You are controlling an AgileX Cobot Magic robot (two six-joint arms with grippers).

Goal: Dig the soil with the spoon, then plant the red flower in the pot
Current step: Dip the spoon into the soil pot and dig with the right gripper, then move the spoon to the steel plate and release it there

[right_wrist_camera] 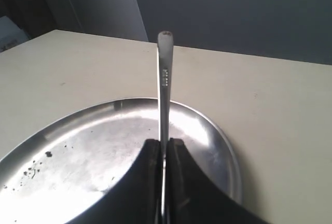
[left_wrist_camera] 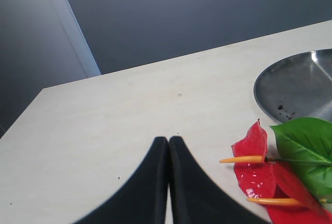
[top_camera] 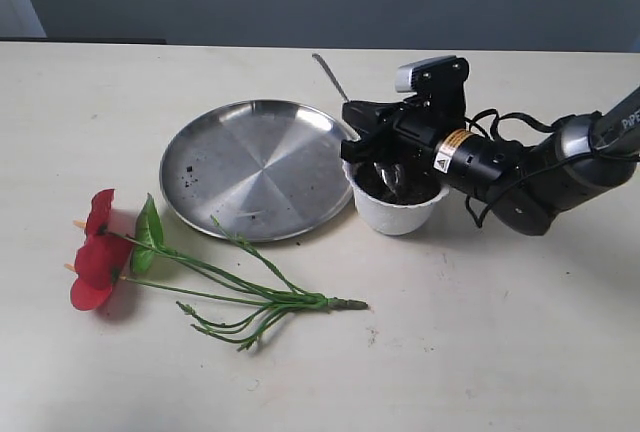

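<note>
The white pot (top_camera: 399, 209) stands right of the steel plate (top_camera: 255, 164), with dark soil (top_camera: 375, 185) inside it. My right gripper (top_camera: 366, 134) is shut on the spoon (top_camera: 331, 76); the handle sticks up and back, the bowl dips into the pot. In the right wrist view the spoon (right_wrist_camera: 164, 79) rises from between the shut fingers (right_wrist_camera: 176, 172) of the right gripper (right_wrist_camera: 164, 143) over the plate (right_wrist_camera: 218, 146). The red flower (top_camera: 100, 252) lies on the table at front left, stems toward the middle. My left gripper (left_wrist_camera: 168, 141) is shut and empty beside the red flower (left_wrist_camera: 257, 162).
The plate (left_wrist_camera: 298, 86) holds a few soil crumbs. A green leaf (top_camera: 149, 234) lies by the blooms, and the leaf (left_wrist_camera: 306, 146) shows close up in the left wrist view. The table's far edge meets a dark wall.
</note>
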